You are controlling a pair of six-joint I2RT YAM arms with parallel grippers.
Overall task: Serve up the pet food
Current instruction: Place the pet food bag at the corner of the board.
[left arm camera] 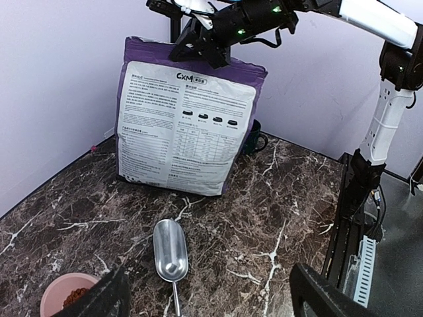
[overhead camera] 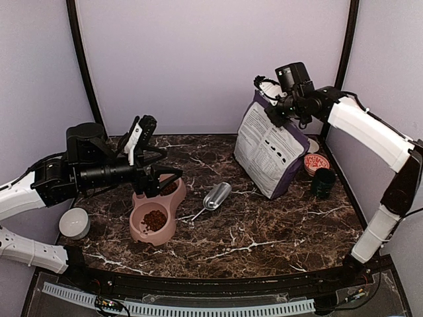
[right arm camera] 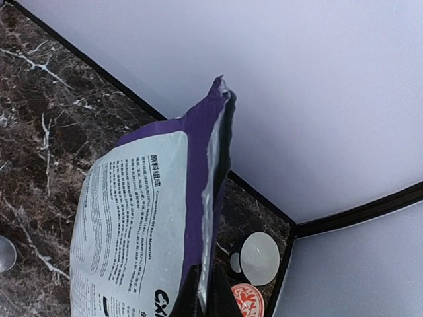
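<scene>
At upper right, right tool (overhead camera: 267, 98): pressed together on the top edge of the bag (overhead camera: 271, 148), which stands tilted.
left tool (overhead camera: 166, 183): jaws spread, empty, above the pink double bowl (overhead camera: 141, 232) at centre left.
pet food (overhead camera: 154, 220): loose dry brown pellets in the bowl's near cup; the far cup seems to hold some too, half hidden.
handling: light, rolls and spills; take it with the scoop (overhead camera: 217, 196), not pinched.
materials: crinkly film bag; shiny metal scoop; smooth bowl; polished marble table (overhead camera: 277, 224).
</scene>
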